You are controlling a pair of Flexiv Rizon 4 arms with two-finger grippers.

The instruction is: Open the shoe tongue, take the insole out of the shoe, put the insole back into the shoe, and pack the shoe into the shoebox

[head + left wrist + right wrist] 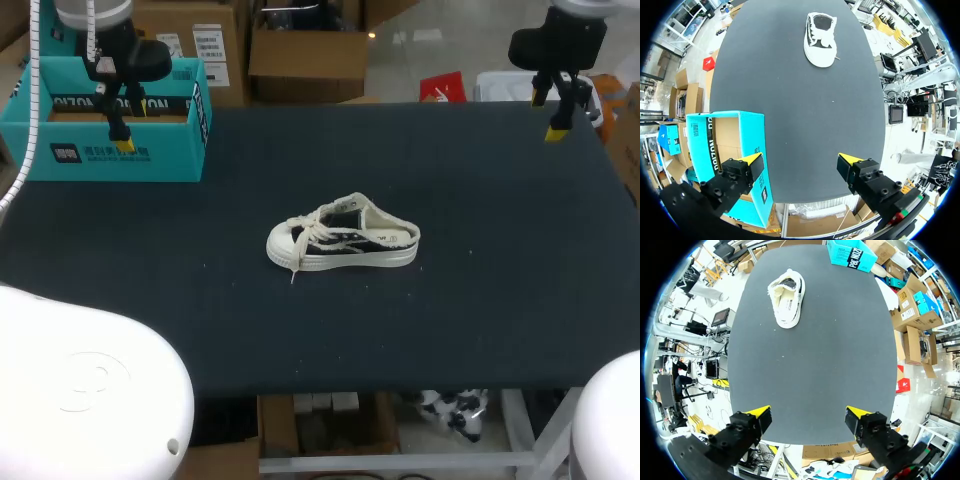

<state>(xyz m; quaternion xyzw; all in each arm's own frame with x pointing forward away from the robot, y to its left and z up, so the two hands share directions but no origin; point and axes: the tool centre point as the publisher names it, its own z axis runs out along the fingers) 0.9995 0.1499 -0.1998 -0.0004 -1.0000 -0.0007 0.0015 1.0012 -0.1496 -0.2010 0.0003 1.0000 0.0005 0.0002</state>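
A white and black low shoe (342, 240) with loose laces lies on its sole in the middle of the dark table (480, 310), toe to the left. It shows far ahead of both grippers as the shoe (821, 39) and the shoe (787, 298). The open teal shoebox (110, 120) stands at the far left corner, with its brown inside visible (727, 145). My left gripper (124, 118) hangs open above the table in front of the box, nothing between its fingers. My right gripper (556, 112) hangs open over the middle of the table's right end, also holding nothing. The insole is visible in the shoe.
The shoebox (852, 254) appears far beyond the shoe in the right wrist view. The table's front edge runs near the bottom of the head view. My left gripper (800, 164) and right gripper (809, 416) both sit near table edges.
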